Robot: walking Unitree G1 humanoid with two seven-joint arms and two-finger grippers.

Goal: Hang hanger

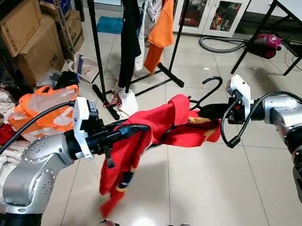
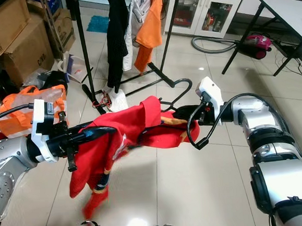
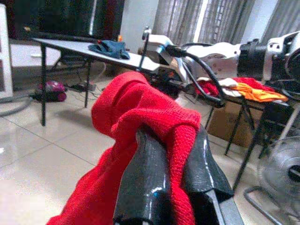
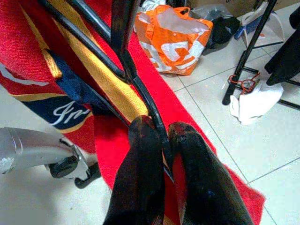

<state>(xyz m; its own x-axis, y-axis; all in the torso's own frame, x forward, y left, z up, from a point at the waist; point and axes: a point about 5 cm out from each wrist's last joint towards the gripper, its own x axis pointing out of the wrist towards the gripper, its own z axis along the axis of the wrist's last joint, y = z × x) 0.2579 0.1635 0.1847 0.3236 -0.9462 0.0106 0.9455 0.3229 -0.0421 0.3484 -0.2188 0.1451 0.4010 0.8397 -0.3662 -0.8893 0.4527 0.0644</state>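
A red knitted garment (image 1: pixel 142 140) with yellow and navy trim is draped over a black hanger (image 1: pixel 208 90), whose hook curls up above it. My left gripper (image 1: pixel 134 129) is shut on the garment's left shoulder; red cloth is pinched between its fingers (image 3: pixel 145 178). My right gripper (image 1: pixel 206 112) is shut on the hanger's black bar (image 4: pixel 150 112) close beside the base of the hook. Both hold the load in the air over the tiled floor. A black clothes rack (image 1: pixel 135 41) with hanging clothes stands behind.
An orange bag (image 1: pixel 43 108) and cardboard boxes (image 1: pixel 27 39) lie at the left. The rack's base feet (image 1: pixel 171 74) spread across the floor ahead. A table (image 1: pixel 289 13) and a pink vacuum cleaner (image 1: pixel 266 42) stand at the back right.
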